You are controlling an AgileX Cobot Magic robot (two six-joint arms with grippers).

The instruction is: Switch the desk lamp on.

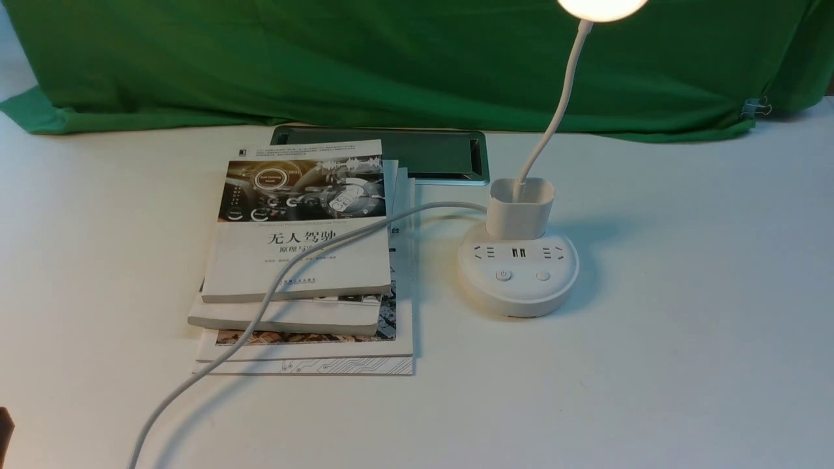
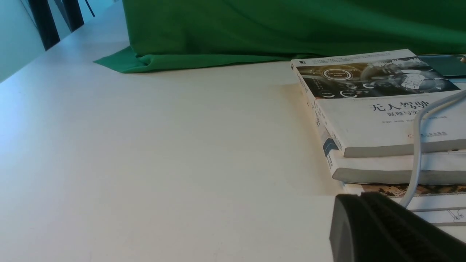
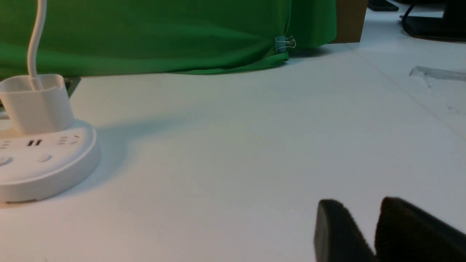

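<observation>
Lit desk lamp (image 1: pixel 518 273), head cut off, books (image 1: pixel 296 254) partly hiding one another

The white desk lamp (image 1: pixel 519 277) stands upright, lit, its thin neck leaning right above the round base.

Tabletop workspace with green cloth backdrop (image 1: pixel 417 65)

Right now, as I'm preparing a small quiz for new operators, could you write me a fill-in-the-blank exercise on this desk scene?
The round head of the white bendy-necked desk lamp is switched ____. The stacked printed books lie to the ____ of the lamp's base. Across the top book runs a long grey ____. The cloth hanging behind the white table is ____.

Missing words, in order: on; left; cable; green.
</observation>
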